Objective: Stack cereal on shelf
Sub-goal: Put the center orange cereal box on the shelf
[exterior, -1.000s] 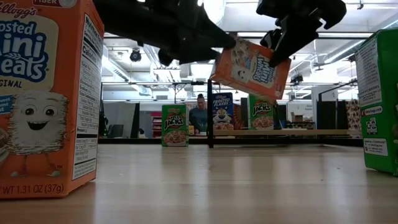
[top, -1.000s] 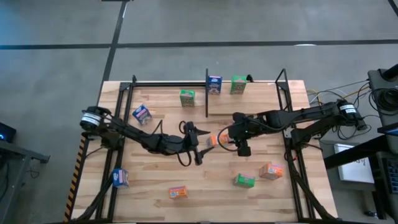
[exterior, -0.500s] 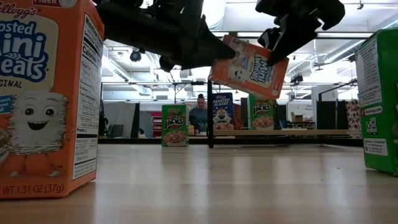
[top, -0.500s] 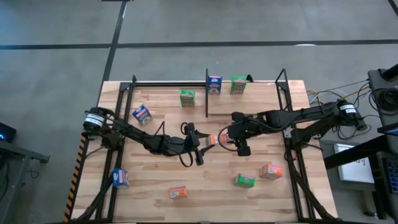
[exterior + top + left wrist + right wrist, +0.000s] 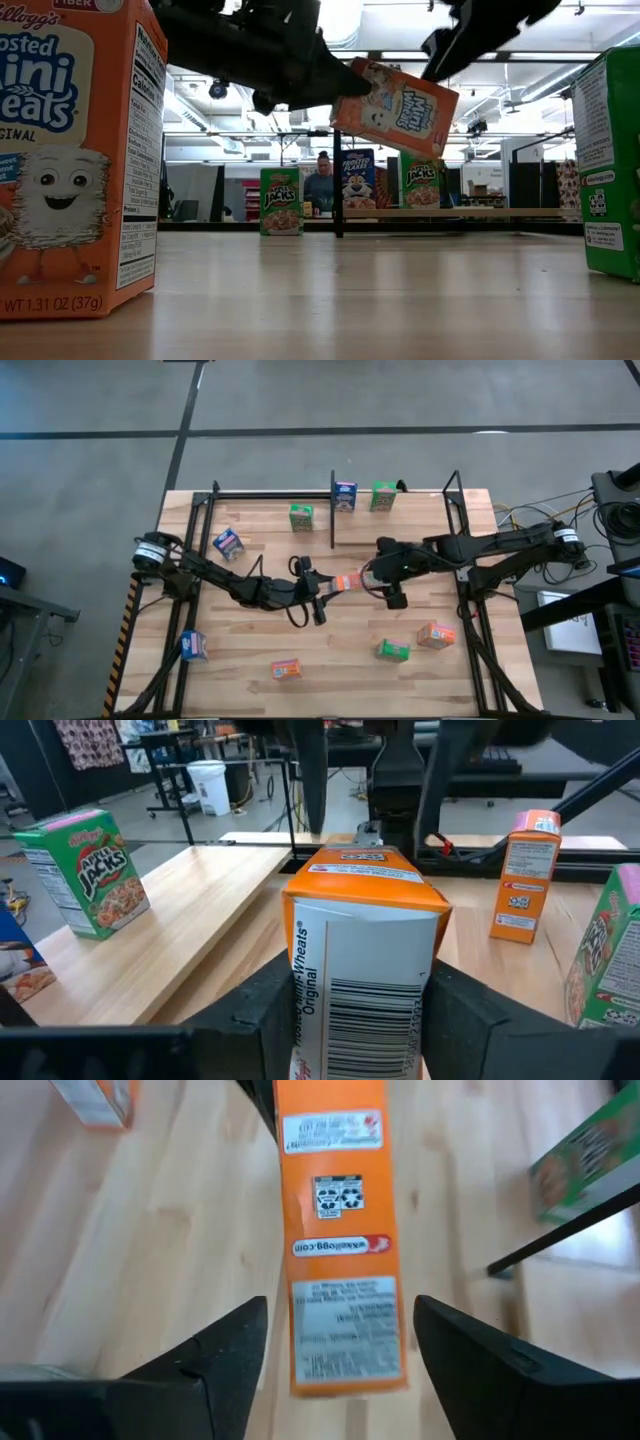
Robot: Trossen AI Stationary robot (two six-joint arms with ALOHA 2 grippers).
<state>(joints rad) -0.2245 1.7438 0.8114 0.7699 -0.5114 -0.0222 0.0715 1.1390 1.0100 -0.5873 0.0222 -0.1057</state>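
An orange cereal box (image 5: 346, 582) hangs in the air over the middle of the table, with my left gripper (image 5: 365, 1010) shut on it. My right gripper (image 5: 340, 1370) is open. Its fingers stand apart on either side of the box (image 5: 340, 1230) without touching it, and in the low view it (image 5: 480, 30) sits above and right of the box (image 5: 395, 95). The shelf (image 5: 400, 510) runs along the far edge. A blue cereal box (image 5: 345, 495) and a green one (image 5: 383, 495) stand upright on it. My left gripper pinches the orange box between its two fingers, on the two opposite faces beside the barcode side (image 5: 300, 990), at the box's end toward the table's left. The fingers come nearly level from the table's left. The box is lifted clear of the table and tilted.
A green box (image 5: 301, 517) stands left of the shelf's black divider (image 5: 332, 510). Loose boxes lie around the table: blue (image 5: 228, 543), blue (image 5: 193, 646), orange (image 5: 286, 669), green (image 5: 393, 650), orange (image 5: 435, 634). A person (image 5: 322, 185) shows in the room behind.
My left gripper has shut on the orange box's left end. My right gripper has opened and let go of the box. The box stays in the air, now tipped a little more level.
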